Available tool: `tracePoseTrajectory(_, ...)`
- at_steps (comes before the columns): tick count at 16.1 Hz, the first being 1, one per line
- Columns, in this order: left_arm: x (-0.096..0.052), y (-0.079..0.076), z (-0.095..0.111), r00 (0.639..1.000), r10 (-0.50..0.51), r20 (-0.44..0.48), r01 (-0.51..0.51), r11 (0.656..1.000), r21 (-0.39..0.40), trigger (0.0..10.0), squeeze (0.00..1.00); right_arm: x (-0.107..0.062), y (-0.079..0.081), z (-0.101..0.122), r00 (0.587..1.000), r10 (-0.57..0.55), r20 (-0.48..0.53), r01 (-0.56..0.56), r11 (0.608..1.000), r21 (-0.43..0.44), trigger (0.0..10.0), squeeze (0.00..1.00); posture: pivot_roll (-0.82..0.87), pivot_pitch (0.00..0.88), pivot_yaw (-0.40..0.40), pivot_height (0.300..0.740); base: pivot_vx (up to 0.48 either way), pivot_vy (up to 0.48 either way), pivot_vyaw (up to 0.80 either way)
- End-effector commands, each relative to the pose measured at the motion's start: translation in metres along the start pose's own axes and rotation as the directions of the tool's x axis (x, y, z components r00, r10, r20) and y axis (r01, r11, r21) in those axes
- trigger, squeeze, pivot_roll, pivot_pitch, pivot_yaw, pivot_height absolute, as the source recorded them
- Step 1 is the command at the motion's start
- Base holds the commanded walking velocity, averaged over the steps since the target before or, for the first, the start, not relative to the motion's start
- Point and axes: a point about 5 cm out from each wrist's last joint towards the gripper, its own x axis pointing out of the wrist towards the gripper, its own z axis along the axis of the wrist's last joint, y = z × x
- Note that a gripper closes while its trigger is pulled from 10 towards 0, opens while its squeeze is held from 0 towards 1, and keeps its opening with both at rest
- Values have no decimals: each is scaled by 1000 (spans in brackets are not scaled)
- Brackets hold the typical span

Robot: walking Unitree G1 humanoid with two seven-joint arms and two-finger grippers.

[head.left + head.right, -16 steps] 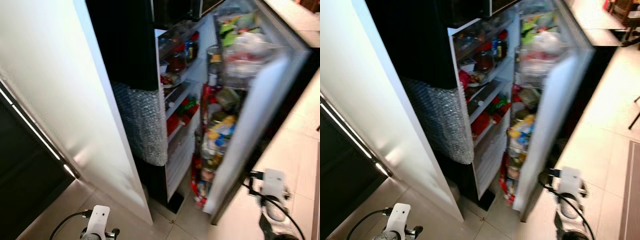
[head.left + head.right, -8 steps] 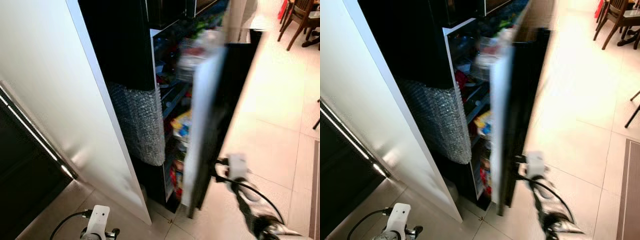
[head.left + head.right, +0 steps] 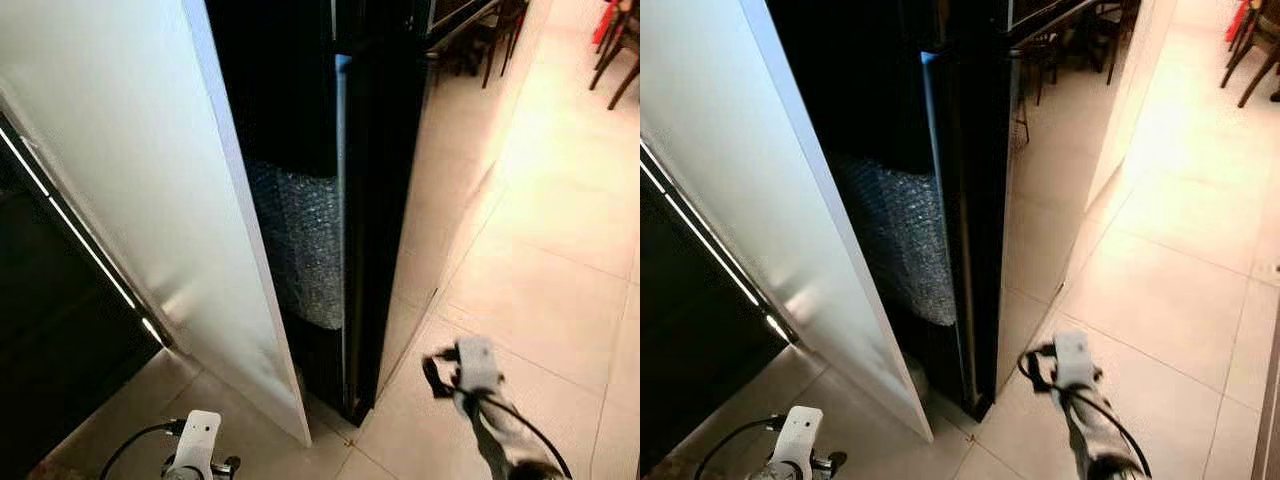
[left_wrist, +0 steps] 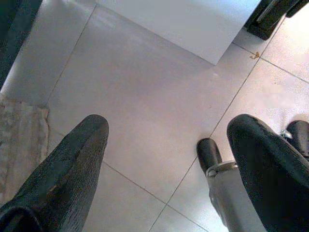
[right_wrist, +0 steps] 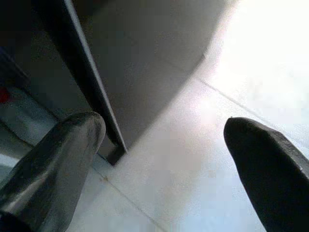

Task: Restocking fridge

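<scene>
Left eye view: the fridge (image 3: 330, 200) stands ahead and to the left of the right end effector (image 3: 440, 375), its glossy black door (image 3: 385, 190) swung nearly shut so that only a thin lit edge shows between the door and the cabinet. A sheet of bubble wrap (image 3: 295, 240) covers part of the fridge's side, further left of that end effector. A white panel (image 3: 150, 180) leans between the fridge and a dark cabinet front (image 3: 50, 300) on the far left. The right end effector hangs over the pale tiled floor (image 3: 540, 270), near the door's lower corner and apart from it. The left arm's wrist (image 3: 197, 440) sits low, below the white panel.

Right eye view: the same scene; chair legs (image 3: 1250, 50) stand well beyond the right end effector, across the floor.

Left wrist view: the left end effector (image 4: 169, 159) points down at the floor tiles, its two black fingers (image 4: 63, 179) spread wide with nothing between them. The white panel's foot (image 4: 193, 24) lies beyond the fingertips, and one of the robot's feet (image 4: 210, 154) shows beneath.

Right wrist view: the right end effector (image 5: 164, 145) is spread open and empty. The door's bottom edge (image 5: 91, 92) lies just past one finger (image 5: 58, 159), not touching it; bright floor lies beyond the other.
</scene>
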Motion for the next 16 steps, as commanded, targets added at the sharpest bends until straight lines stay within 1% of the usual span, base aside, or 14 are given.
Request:
tracePoseTrajectory(1, 0, 2, -3, 1000, 9, -15, -8, 1000, 13, 10000, 0, -6, -1, -23, 996, -15, -91, 17, 1000, 23, 10000, 0, -45, 0, 55, 740, 0, 0, 0)
tracePoseTrajectory(3, 0, 2, -3, 1000, 6, -17, -6, 1000, 15, 10000, 0, -14, -1, -44, 984, -23, -175, 28, 999, 27, 10000, 0, -42, 0, 54, 740, 0, 0, 0)
tracePoseTrajectory(5, 0, 2, -3, 1000, 6, -18, -5, 1000, 14, 10000, 0, -23, 0, -66, 963, -33, -266, 45, 998, 39, 10000, 0, -42, 0, 54, 740, 0, 0, 0)
tracePoseTrajectory(8, 0, 2, -3, 1000, 7, -18, -7, 1000, 14, 10000, 0, -41, 0, -99, 922, -41, -384, 63, 997, 45, 10000, 0, -42, 0, 54, 740, 0, 0, 0)
tracePoseTrajectory(9, 0, 2, -3, 1000, 7, -17, -7, 1000, 14, 10000, 0, -47, 0, -110, 909, -31, -415, 50, 998, 34, 10000, 0, -29, 0, 51, 740, 0, 0, 0)
tracePoseTrajectory(12, 0, 3, -3, 1000, 12, -16, -11, 1000, 7, 10000, 0, -49, 0, -112, 912, -6, -409, 26, 999, 43, 10000, 0, -25, 0, 51, 740, 0, 0, 0)
tracePoseTrajectory(13, 0, 2, -3, 1000, 13, -15, -13, 1000, 0, 10000, 0, -51, -2, -115, 902, -16, -432, 5, 1000, -26, 10000, 0, -22, 0, 44, 740, 0, 0, 775)
tracePoseTrajectory(14, 0, 2, -3, 1000, 13, -14, -13, 1000, -5, 10000, 0, -52, -4, -116, 894, -14, -448, -9, 999, -49, 10000, 0, -23, 0, 42, 740, 0, 0, 800)
tracePoseTrajectory(16, 0, 2, -3, 1000, 11, -14, -11, 1000, -6, 10000, 0, -49, -5, -111, 900, -12, -435, -7, 999, -43, 10000, 0, -23, 0, 42, 740, 0, 0, 800)
